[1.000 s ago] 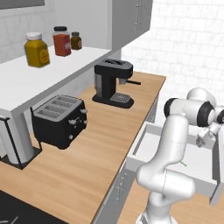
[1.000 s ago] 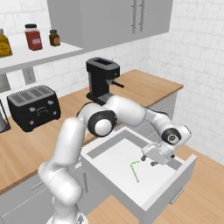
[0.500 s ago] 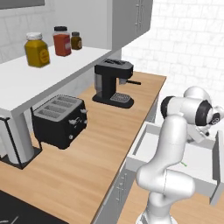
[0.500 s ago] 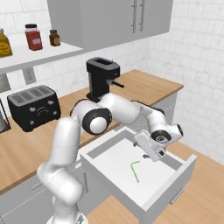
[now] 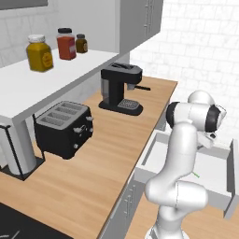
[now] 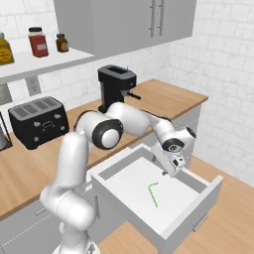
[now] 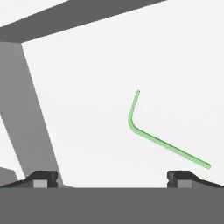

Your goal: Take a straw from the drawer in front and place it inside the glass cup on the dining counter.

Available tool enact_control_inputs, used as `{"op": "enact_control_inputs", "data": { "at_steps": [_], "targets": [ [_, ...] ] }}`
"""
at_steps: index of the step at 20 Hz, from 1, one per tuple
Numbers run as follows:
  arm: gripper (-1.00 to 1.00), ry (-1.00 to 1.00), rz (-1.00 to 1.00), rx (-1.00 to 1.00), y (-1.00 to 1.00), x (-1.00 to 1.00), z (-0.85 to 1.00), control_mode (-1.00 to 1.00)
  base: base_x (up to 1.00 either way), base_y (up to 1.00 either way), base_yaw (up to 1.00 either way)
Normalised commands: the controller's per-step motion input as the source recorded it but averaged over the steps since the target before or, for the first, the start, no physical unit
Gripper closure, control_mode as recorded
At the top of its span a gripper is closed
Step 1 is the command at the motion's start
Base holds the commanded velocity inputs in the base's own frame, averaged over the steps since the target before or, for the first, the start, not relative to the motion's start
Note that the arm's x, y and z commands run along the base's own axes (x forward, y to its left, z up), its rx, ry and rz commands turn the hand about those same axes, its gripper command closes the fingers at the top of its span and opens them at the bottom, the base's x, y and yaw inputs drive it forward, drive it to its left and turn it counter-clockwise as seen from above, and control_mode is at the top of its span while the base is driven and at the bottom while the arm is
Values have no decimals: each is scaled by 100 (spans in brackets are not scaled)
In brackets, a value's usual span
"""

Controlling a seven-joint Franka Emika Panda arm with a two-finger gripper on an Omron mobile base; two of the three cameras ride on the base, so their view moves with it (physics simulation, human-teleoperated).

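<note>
The drawer (image 6: pixel 200 204) stands pulled out below the wall-side worktop, its pale floor bare except for the straw (image 6: pixel 153 193). The straw is a thin green stick with a bend, lying flat near the middle. My gripper (image 6: pixel 171 169) hovers open over the back right part of the drawer, above and behind the straw, touching nothing. In the hand view the straw (image 7: pixel 148 136) lies ahead between the two fingertips, nearer the right one, and the gripper (image 7: pixel 112 177) holds nothing. A green sliver of straw (image 5: pixel 195 175) peeks past my arm inside the drawer (image 5: pixel 148 152). The glass cup and dining counter are out of view.
On the wood worktop (image 6: pixel 163 96) stand a black coffee machine (image 6: pixel 116 85) and a black toaster (image 6: pixel 39 119). Jars (image 5: pixel 66 44) sit on the shelf above, beside grey wall cabinets (image 6: pixel 129 22). The drawer's raised side walls (image 7: pixel 30 109) ring the straw.
My hand has drifted from the drawer's front right corner toward its back, staying above the floor and open. The straw has not moved.
</note>
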Motion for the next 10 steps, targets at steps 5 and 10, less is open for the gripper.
{"op": "enact_control_inputs", "data": {
  "at_steps": [5,10],
  "targets": [
    [-100,48,-29,-3,0,1,-20,-100,0,0,0],
    [-100,40,-17,0,0,0,-42,-100,0,0,0]
  ]
}}
